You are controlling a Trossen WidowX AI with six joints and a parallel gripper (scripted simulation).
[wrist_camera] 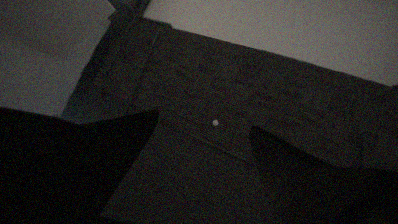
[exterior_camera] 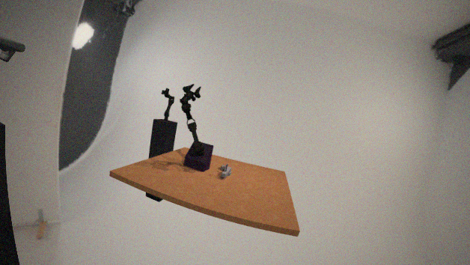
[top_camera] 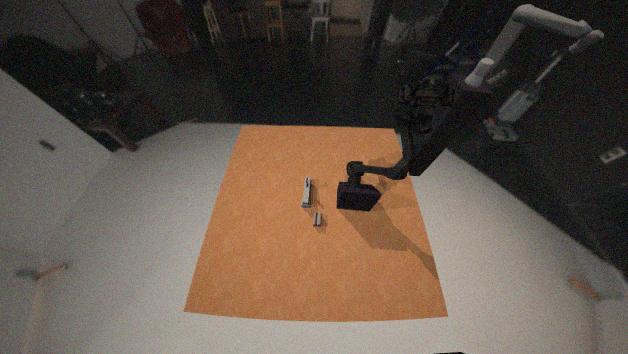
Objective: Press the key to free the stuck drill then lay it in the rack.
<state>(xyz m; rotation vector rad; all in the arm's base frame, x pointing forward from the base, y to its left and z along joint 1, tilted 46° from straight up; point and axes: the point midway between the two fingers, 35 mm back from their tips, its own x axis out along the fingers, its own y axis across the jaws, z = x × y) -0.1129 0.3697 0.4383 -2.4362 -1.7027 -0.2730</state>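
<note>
A long narrow grey-and-white piece (top_camera: 307,194) stands on the orange table, with a smaller grey piece (top_camera: 317,219) a short way from one end. In the exterior view they show as a small grey cluster (exterior_camera: 225,171) beside the arm's base. Which parts are key, drill and rack is too small to tell. My gripper (exterior_camera: 196,88) (wrist_camera: 204,122) is open, with nothing between its fingers. It is high above the table, on the raised arm, well away from the grey pieces. The wrist view shows none of them.
The arm stands on a dark purple block (top_camera: 356,198) (exterior_camera: 198,163) beside the grey pieces. A black pillar (exterior_camera: 162,138) with another small arm stands behind the table (top_camera: 315,280) (exterior_camera: 258,198). The table's edges show in the top and exterior views.
</note>
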